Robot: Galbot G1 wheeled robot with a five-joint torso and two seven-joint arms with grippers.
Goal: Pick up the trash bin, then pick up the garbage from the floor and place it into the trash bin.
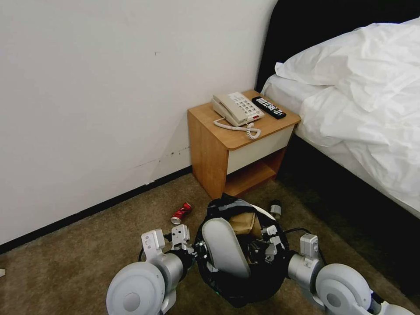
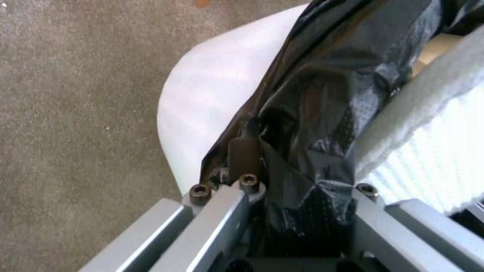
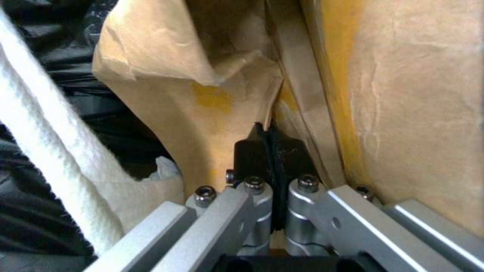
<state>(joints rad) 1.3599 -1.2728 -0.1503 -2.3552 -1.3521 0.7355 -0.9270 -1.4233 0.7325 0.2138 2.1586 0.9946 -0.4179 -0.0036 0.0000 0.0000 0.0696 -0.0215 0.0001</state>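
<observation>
The right pincer (image 3: 272, 145) sits inside the trash bin (image 1: 238, 280), its black tips pressed together on a fold of the brown paper bag (image 3: 202, 102). The left pincer (image 2: 297, 177) is clamped on the bin's rim, with the black liner (image 2: 323, 113) bunched between its fingers and the white wall (image 2: 211, 87) of the bin just outside them. In the head view I see the bin held up between both arms, above the carpet and just in front of the robot.

I judge the step in hand to be the deposit: the paper bag is already within the bin's mouth, beside a white slipper (image 1: 225, 247) that stands upright in it. The next move calls for parting the right pincer so the bag drops clear, then lifting straight out without snagging the liner. The left grip must hold steady meanwhile.

A crushed red can (image 1: 180, 213) lies on the carpet (image 1: 78, 262) near the wall, just ahead of the left arm. I judge it to be garbage not yet collected.

The bin itself is small and round, its liner crinkly and glossy, folded loosely over the rim.
</observation>
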